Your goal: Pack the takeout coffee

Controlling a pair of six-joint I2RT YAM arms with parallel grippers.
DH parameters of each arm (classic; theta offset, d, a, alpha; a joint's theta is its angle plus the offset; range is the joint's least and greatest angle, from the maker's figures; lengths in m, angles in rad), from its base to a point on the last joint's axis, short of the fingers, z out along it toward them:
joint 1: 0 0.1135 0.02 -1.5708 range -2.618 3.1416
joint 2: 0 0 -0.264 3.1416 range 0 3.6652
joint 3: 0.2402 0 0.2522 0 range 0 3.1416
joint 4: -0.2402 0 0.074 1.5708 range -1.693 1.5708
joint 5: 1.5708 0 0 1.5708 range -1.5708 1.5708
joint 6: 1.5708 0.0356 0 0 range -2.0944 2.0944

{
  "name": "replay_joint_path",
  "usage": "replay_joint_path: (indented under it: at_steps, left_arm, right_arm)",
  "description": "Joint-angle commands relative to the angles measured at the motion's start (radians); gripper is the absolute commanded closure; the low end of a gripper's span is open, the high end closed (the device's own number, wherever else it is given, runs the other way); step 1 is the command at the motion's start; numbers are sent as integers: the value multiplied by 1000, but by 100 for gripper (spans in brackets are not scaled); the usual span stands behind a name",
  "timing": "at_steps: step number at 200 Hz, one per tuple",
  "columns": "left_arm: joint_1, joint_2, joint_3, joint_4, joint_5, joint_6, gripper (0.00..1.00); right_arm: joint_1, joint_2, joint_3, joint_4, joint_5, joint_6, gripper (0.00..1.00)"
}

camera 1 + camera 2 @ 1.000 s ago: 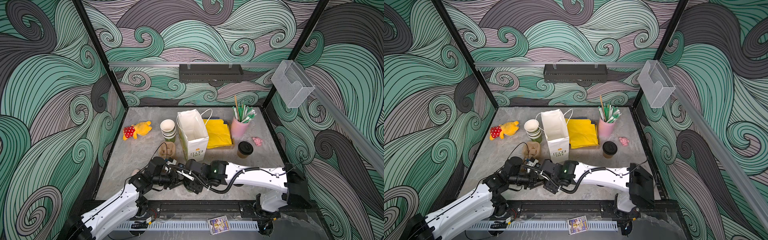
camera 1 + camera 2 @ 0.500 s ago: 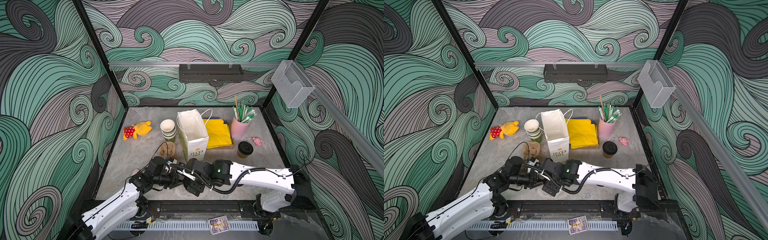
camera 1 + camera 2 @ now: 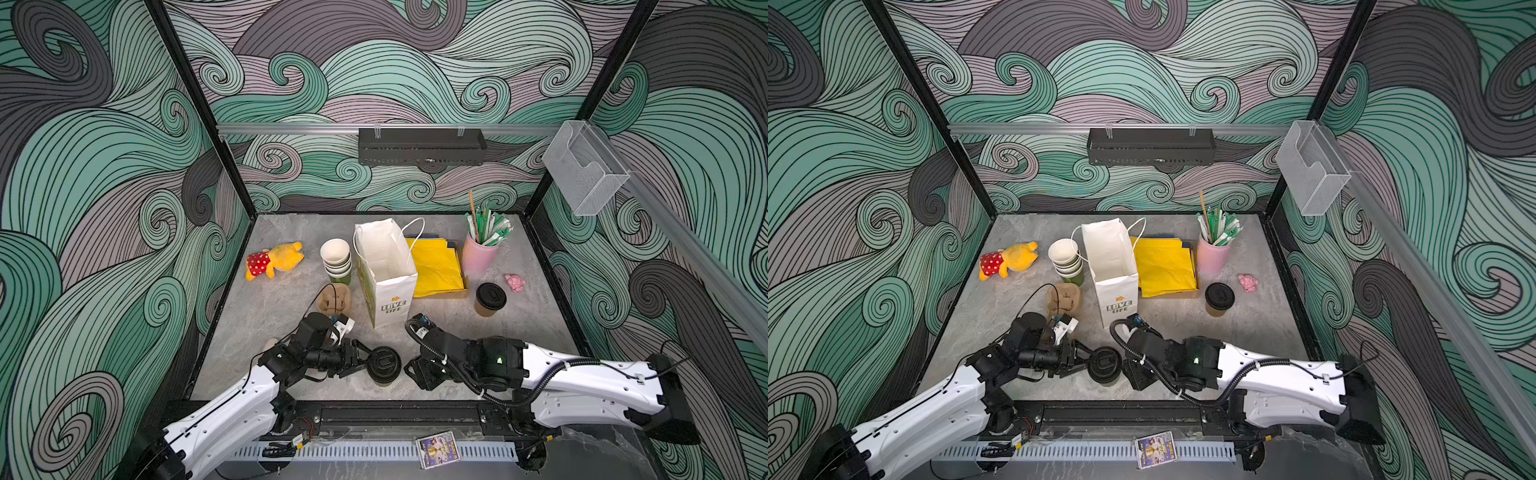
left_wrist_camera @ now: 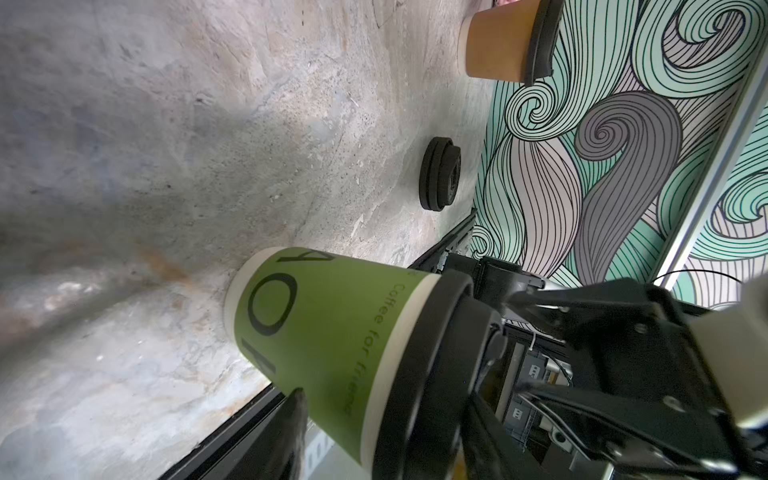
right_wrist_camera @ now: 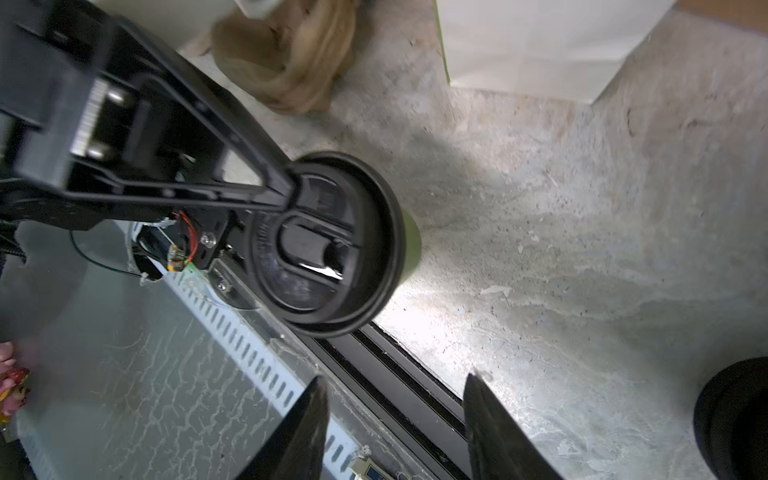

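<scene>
Green cup point(image 3: 384, 365) with a black sip lid stands on the grey stone-look table point(image 3: 270, 316), hard by the front edge, with the black frame rail point(image 3: 399, 413) just beside it. Left gripper point(image 3: 367, 361) has it: one finger point(image 5: 274, 187) on the lid rim, another finger point(image 4: 293, 415) against the green wall, jaws partly apart around the cup. Right gripper point(image 5: 395, 376) sits just to the cup's right, not touching. Its jaws stand apart with only bare table and rail between the tips, holding nothing.

Tan cup point(image 3: 489, 299), black lid on, is upright further back on the right, clear of both grippers and near the yellow sheets point(image 3: 436, 268). White paper bag point(image 3: 388, 274) is upright mid-table, mouth open, behind the green cup, with bare table between them. Nested lidless cups point(image 3: 336, 259) are just beside the bag's left wall, and a beige moulded cup carrier lies in front of them. A stack of loose black lids point(image 4: 440, 178) sits near the patterned wall point(image 4: 582, 166).

Widest bare room is the left half of the table in front of the yellow plush point(image 3: 274, 262), plus the strip between tan cup and right gripper. Pink straw holder point(image 3: 480, 255) and small pink toy point(image 3: 515, 282) are toward the back right.

Writing: the bag reads "LOVE LIFE". The green cup reads "Coffee for frien", cut off, plus large dark letters only partly seen. Card point(image 3: 437, 449) at the front has print too small to read.
</scene>
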Motion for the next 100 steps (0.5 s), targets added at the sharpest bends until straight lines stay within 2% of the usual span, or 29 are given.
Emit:
replay_joint_path:
  at_steps: [1,55,100]
  left_arm:
    - [-12,17,19,-71,-24,24,44]
    - [-14,-3,24,-94,-37,21,45]
    - [-16,-3,23,-96,-42,19,45]
  right_arm:
    - [-2,3,-23,125,-37,136,50]
    - [-3,80,-43,198,-70,126,55]
    - [-2,111,-42,181,-64,129,57]
